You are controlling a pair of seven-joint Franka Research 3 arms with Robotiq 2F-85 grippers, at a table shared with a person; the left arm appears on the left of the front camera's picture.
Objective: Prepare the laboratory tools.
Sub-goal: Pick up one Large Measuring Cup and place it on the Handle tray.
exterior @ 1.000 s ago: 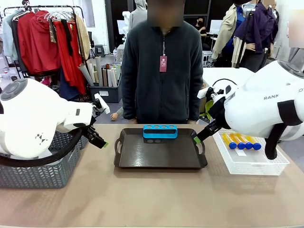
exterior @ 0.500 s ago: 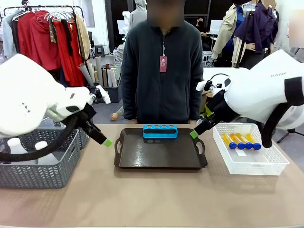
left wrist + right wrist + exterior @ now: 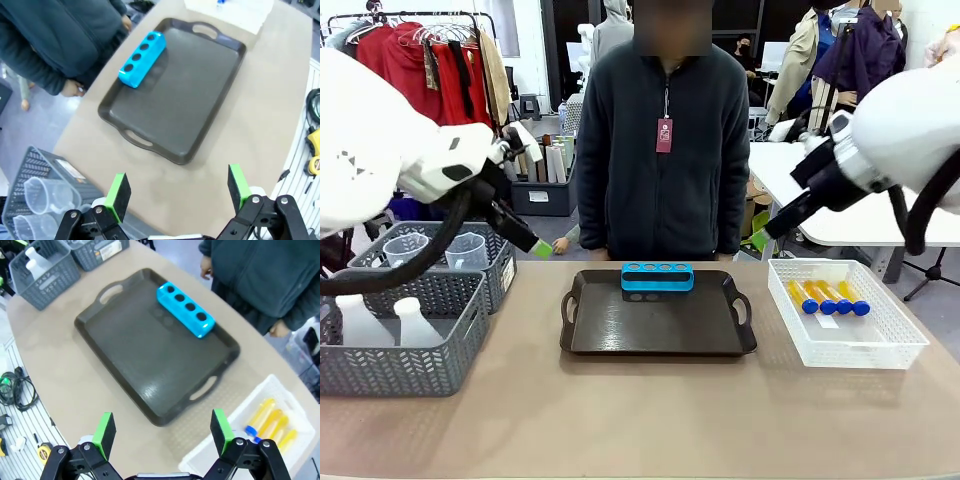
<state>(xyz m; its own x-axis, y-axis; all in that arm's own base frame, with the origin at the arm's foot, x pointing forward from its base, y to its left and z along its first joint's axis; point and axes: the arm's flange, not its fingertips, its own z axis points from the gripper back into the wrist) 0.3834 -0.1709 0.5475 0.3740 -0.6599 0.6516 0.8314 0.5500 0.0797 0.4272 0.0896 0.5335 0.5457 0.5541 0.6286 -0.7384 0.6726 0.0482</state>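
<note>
Holding the left gripper [image 3: 178, 186] high at upper left of the front view and the right gripper [image 3: 162, 430] high at upper right, each with green pads spread fully wide and nothing between them. Finding the four amber tubes [image 3: 828, 297] lying side by side, blue caps toward the camera, in the white lattice basket [image 3: 895, 345] at right, just beside the dark tray [image 3: 575, 335]. Spotting two clear beakers [image 3: 467, 250] in the farther grey mesh basket [image 3: 502, 285] at left and two white flasks [image 3: 415, 318] in the nearer grey mesh basket [image 3: 410, 365]. Judging all as light, stiff plastic: tubes smooth and likely rolling, so pinching one across its middle; taking a beaker by rim or handle, a flask by its neck. Noting a blue rack [image 3: 657, 276] with four holes at the tray's far edge, probably awaiting tubes. Struggling to make out beaker handles and flask bases behind the mesh; seeing the lattice basket cut off at the left wrist view's top edge.
</note>
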